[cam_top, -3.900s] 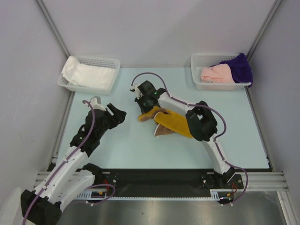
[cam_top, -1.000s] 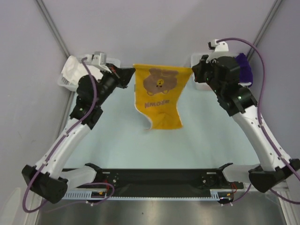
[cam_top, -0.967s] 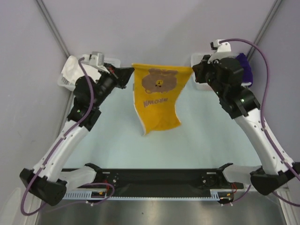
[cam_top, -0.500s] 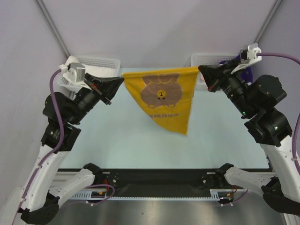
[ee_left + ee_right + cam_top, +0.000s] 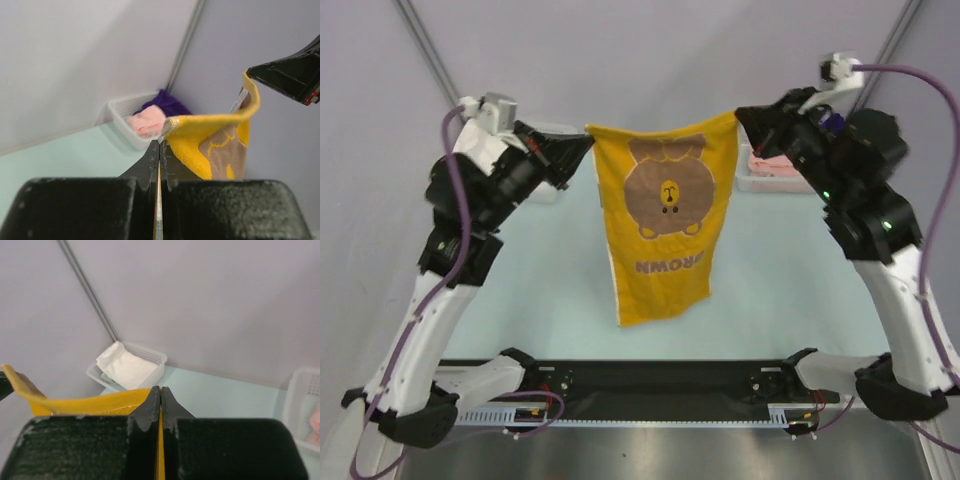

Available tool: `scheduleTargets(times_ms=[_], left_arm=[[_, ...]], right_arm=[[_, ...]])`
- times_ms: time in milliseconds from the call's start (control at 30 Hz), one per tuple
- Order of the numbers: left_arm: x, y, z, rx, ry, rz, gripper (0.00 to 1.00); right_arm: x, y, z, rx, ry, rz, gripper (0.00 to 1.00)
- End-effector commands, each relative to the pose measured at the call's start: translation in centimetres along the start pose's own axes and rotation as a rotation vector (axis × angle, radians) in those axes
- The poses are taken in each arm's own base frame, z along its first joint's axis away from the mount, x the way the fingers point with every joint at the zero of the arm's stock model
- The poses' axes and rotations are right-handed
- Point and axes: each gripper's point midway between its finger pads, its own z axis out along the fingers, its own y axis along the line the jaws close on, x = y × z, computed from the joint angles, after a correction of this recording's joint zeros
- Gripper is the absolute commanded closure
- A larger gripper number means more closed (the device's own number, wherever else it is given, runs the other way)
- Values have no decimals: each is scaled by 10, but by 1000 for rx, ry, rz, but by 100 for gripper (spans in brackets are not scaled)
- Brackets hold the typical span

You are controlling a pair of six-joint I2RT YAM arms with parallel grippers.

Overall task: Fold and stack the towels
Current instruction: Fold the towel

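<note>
A mustard towel (image 5: 665, 220) with a brown bear print hangs flat in the air above the table, stretched by its two top corners. My left gripper (image 5: 588, 142) is shut on the top left corner and my right gripper (image 5: 740, 118) is shut on the top right corner. In the left wrist view the left gripper (image 5: 161, 144) pinches the mustard towel (image 5: 210, 137). The right wrist view has the right gripper (image 5: 160, 389) clamped on the towel's edge (image 5: 85, 402). A pink towel (image 5: 147, 121) and a purple towel (image 5: 167, 103) lie in the far right basket. A white towel (image 5: 125, 367) lies in the far left basket.
The right mesh basket (image 5: 760, 182) stands at the table's back right corner, partly behind the right arm. The left mesh basket (image 5: 155, 357) is at the back left, mostly hidden by the left arm from above. Pale blue table (image 5: 770, 290) lies below, with grey walls around.
Both arms have raised the towel and pulled its top edge taut. Its lower part swung from a slant to hanging straight down. Earlier it lay crumpled on the table.
</note>
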Motion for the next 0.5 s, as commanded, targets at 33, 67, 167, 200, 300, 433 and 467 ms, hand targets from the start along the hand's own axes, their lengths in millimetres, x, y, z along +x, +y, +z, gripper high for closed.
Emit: scheduleTargets(times_ms=[33,67,167,200,300,433,467], left_arm=[[85,82,51,-164,162,-138,100],[103,98,59,-188,185,-153,100],[161,155,96,-258,240,-182,100],[195,185,112,-285,274,-196,100],[241,229,142,-321,319,-185,100],[256,272,179,-330,307,-173,100],[258,275,185,-310,309,-185,99]], right_arm=[[137,-63,89,69,308,102,100],[153,-71,100,77,332,117,100],[209,-104,153,81,370,160,100],[220,-111,165,84,376,169,100],[266,-145,209,96,404,211,100],[307,-195,244,130,410,278,100],[306,-200,250,129,389,290,100]])
